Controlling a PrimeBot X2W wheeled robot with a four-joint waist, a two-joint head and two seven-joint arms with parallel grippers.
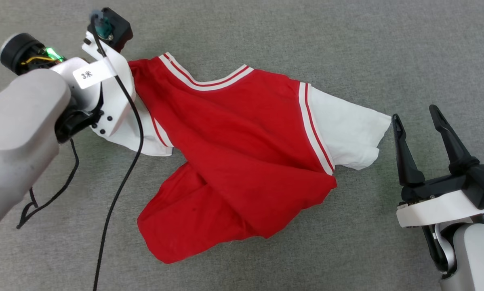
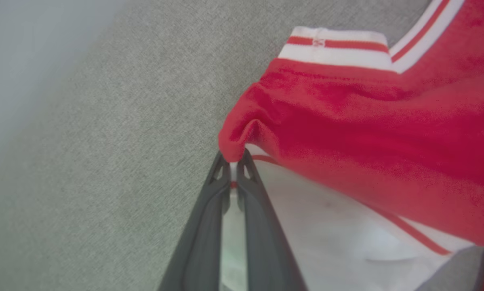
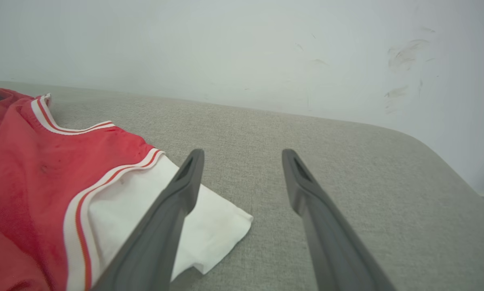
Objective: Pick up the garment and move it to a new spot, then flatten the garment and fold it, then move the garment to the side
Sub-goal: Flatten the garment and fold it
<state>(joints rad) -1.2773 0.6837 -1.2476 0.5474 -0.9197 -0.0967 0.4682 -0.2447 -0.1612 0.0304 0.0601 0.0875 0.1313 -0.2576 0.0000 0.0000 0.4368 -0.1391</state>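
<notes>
The garment (image 1: 242, 133) is a red T-shirt with white sleeves and striped trim. It lies crumpled on the grey surface, collar toward the top and its lower part folded over itself. My left arm (image 1: 24, 121) reaches in over the garment's left shoulder. In the left wrist view my left gripper (image 2: 234, 159) is shut on a pinched red fold of the garment (image 2: 367, 121) by the sleeve seam. My right gripper (image 1: 413, 113) stands open just right of the white right sleeve (image 1: 347, 129), apart from it. In the right wrist view the right gripper (image 3: 243, 155) holds nothing and the sleeve (image 3: 209, 226) lies beside its left finger.
A black cable (image 1: 121, 194) hangs from my left wrist and trails down across the grey fabric surface (image 1: 387, 48). A pale wall (image 3: 242, 48) stands behind the surface. The surface's rounded edge (image 3: 448, 161) shows at the right in the right wrist view.
</notes>
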